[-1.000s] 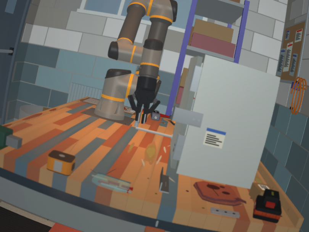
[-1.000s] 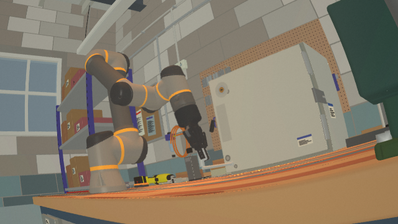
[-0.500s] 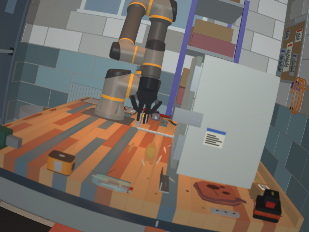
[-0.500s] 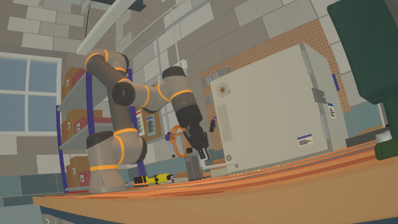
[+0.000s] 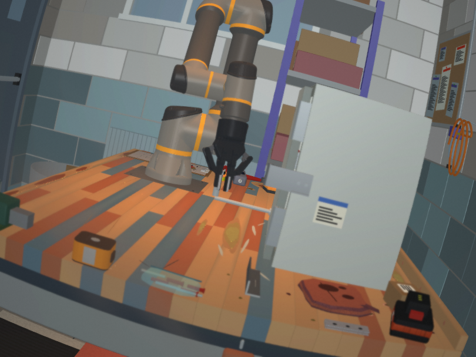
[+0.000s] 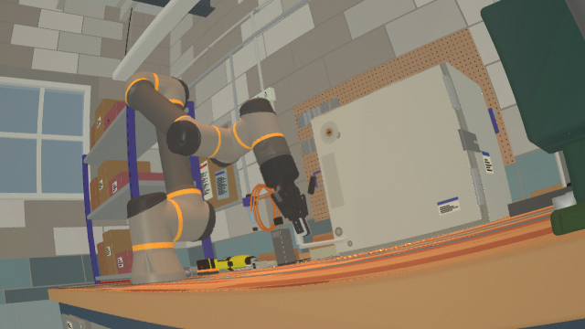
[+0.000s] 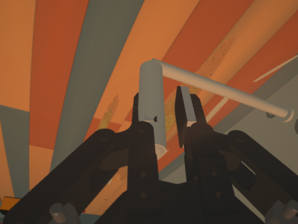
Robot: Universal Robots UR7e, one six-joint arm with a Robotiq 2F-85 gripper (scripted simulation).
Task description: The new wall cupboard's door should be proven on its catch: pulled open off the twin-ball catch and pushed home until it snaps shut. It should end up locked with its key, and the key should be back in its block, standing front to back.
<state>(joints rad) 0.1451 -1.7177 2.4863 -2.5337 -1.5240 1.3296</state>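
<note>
The pale wall cupboard [image 5: 346,184] stands on the right of the striped bench, its door [image 6: 388,169] facing the arm with a round keyhole [image 6: 328,132] near the top. An L-shaped bar handle [image 5: 242,203] sticks out from the door's lower edge; its long leg [image 7: 222,91] runs back to the door, and its upright grip [image 7: 151,100] sits between my fingers. A grey key block [image 6: 283,246] stands on the bench just behind the handle. The key itself I cannot make out. My gripper [image 7: 162,107] points down at the bench and is open around the handle's grip.
Behind the work are the arm's base [image 5: 173,157] and a blue shelf rack [image 5: 327,50] with boxes. On the near bench lie an orange tape measure [image 5: 94,249], a clear packet [image 5: 173,282], a metal bracket [image 5: 252,280], a leather piece [image 5: 334,298] and a battery pack [image 5: 413,317].
</note>
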